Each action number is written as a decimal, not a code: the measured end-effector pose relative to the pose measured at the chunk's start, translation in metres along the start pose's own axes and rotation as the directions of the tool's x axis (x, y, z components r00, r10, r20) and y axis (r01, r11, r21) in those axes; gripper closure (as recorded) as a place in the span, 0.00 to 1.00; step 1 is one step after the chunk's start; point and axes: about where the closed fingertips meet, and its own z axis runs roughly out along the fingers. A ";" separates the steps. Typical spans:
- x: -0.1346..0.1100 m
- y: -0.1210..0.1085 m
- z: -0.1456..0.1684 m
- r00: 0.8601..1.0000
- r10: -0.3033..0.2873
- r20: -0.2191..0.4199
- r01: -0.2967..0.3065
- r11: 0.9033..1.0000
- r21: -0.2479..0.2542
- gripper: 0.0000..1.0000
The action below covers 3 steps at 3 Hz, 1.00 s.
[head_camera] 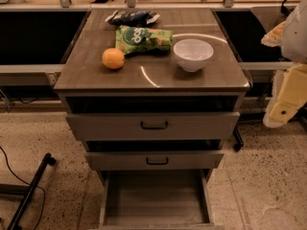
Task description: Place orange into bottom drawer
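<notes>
The orange [113,58] sits on the cabinet top near its front left, just in front of a green snack bag [144,39]. The bottom drawer [156,210] is pulled out wide below the two upper drawers, and its grey floor is bare. My gripper [287,97] shows as pale yellowish and white parts at the right edge of the view. It is beside the cabinet's right side and far from the orange. It holds nothing that I can see.
A white bowl [193,54] stands on the cabinet top at front right, and a dark snack bag [133,17] lies at the back. The middle drawer [154,160] and top drawer [153,125] are slightly pulled out. A black stand leg [29,190] lies on the floor at left.
</notes>
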 end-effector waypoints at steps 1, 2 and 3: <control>0.000 0.000 0.000 1.000 0.000 0.001 0.000 1.000 0.000 0.00; -0.015 -0.008 0.004 0.999 -0.004 0.036 0.004 1.000 0.003 0.00; -0.049 -0.023 0.016 0.992 -0.016 0.124 0.017 1.000 -0.006 0.00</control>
